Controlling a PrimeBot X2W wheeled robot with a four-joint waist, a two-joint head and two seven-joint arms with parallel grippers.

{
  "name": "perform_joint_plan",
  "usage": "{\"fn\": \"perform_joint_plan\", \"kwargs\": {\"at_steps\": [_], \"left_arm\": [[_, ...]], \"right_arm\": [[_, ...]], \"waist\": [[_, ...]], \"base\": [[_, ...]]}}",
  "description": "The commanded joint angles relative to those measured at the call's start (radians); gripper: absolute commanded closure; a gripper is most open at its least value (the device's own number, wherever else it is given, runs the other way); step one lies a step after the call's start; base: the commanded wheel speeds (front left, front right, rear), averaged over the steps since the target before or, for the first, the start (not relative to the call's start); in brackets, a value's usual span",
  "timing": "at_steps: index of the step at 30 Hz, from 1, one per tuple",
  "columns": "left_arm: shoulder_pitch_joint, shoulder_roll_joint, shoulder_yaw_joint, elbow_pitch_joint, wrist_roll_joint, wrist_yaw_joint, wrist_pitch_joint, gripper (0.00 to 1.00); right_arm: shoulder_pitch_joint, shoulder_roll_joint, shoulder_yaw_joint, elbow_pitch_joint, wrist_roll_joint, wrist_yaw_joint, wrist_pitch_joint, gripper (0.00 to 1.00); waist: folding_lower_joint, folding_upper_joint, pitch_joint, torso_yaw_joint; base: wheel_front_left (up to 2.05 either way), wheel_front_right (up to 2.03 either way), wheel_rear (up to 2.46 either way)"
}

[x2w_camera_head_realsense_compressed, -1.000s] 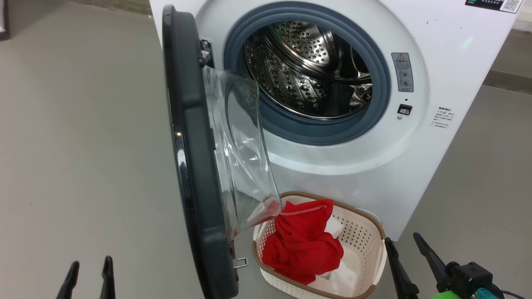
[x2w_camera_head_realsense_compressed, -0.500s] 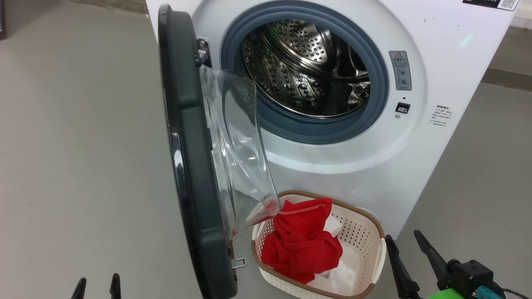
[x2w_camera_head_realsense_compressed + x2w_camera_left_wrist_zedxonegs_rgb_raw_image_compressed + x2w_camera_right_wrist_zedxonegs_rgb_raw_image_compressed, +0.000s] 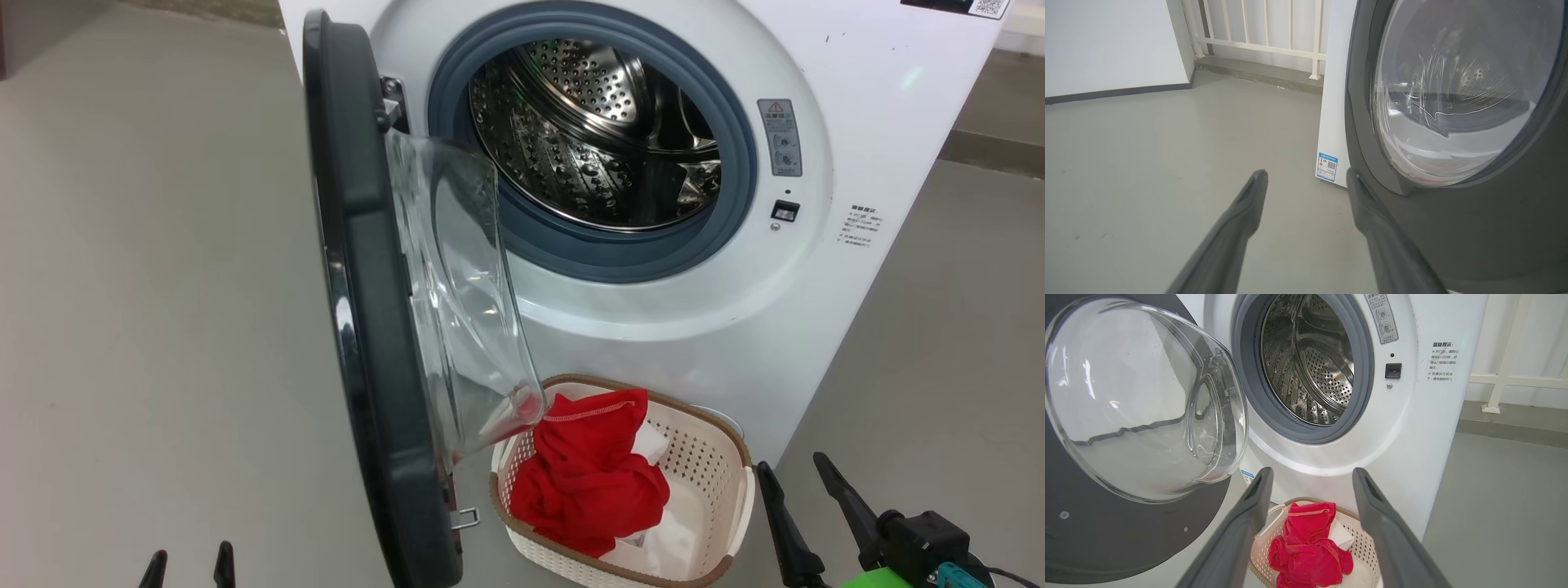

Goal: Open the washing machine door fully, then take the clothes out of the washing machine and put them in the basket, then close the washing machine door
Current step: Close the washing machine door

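1. Left gripper [image 3: 188,563]: near left, low over the floor [image 3: 122,327]; fingers released and spread, grasping nothing; in the left wrist view one finger lies close by the outer face of the door, contact cannot be told.
2. Washing machine door [image 3: 359,269]: left of the opening, swung well out and seen nearly edge-on; clear glass bowl [image 3: 457,286] bulging right, toward the machine; opening step judged done.
3. Washing machine [image 3: 816,327]: far centre to right; grey ring bare, steel drum [image 3: 588,139] shows no fabric as far as its visible part goes; emptying judged done.
4. Clothes [image 3: 592,482]: one red bundle with white patches, lying inside the basket, heaped toward its left side, apart from both grippers; transfer judged done.
5. Basket [image 3: 706,465]: on the floor, just before the machine's base, below and right of the door's glass bowl.
6. Right gripper [image 3: 790,464]: near right, just beside the basket's right end; fingers released, grasping nothing.
7. Outstanding: closing the door; it is not yet shut; the left gripper, on the door's outer side, looks the better placed to push it.
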Motion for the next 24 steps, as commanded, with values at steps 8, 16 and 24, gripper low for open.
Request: {"fn": "perform_joint_plan", "kwargs": {"at_steps": [8, 16, 24], "left_arm": [[-0.038, 0.009, 0.035, -0.018, 0.002, -0.006, -0.012, 0.0], [-0.074, 0.025, 0.007, -0.064, -0.174, -0.006, -0.012, 1.0], [-0.131, 0.049, 0.007, -0.197, -0.532, -0.006, -0.012, 1.0]], "right_arm": [[-0.044, -0.012, 0.019, -0.025, -0.01, 0.0, -0.006, 0.0], [-0.041, -0.012, 0.024, -0.025, -0.004, 0.0, -0.006, 0.0], [-0.038, -0.012, 0.025, -0.027, 0.0, 0.0, -0.006, 0.0]], "waist": [[0.0, 0.0, -0.003, 0.0], [0.0, 0.0, -0.004, -0.003], [0.0, 0.0, 0.003, -0.012]], "base": [[0.0, 0.0, 0.0], [0.0, 0.0, 0.0], [0.0, 0.0, 0.0]]}}
